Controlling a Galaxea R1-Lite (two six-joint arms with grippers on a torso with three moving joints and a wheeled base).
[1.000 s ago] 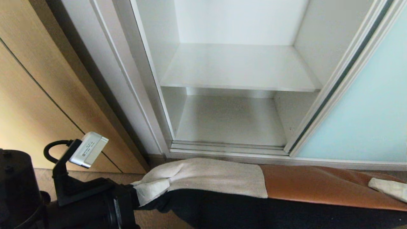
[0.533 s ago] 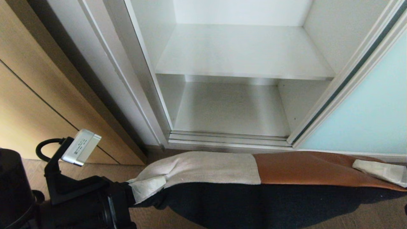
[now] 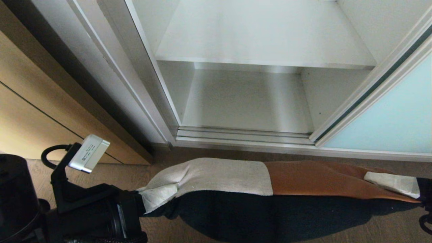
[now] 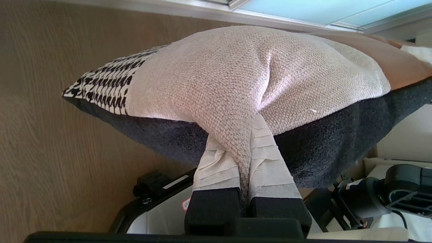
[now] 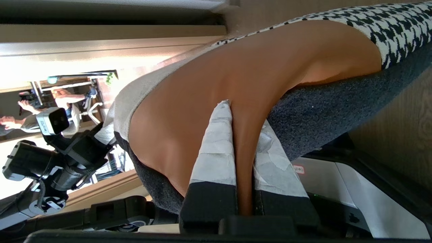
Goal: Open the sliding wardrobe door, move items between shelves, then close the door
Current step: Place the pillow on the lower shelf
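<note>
Now both jaws pinch opposite edges of the cushion, level before the bare shelves

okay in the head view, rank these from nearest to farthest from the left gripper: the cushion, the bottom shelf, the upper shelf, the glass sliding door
1. Cushion: pinched in the left gripper itself.
2. Bottom shelf: just past the door track, ahead.
3. Upper shelf and sliding door, far right: too close to call.

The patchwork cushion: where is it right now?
In the head view the cushion hangs above the floor before the open wardrobe, stretched between the left end effector and right end effector.
</note>
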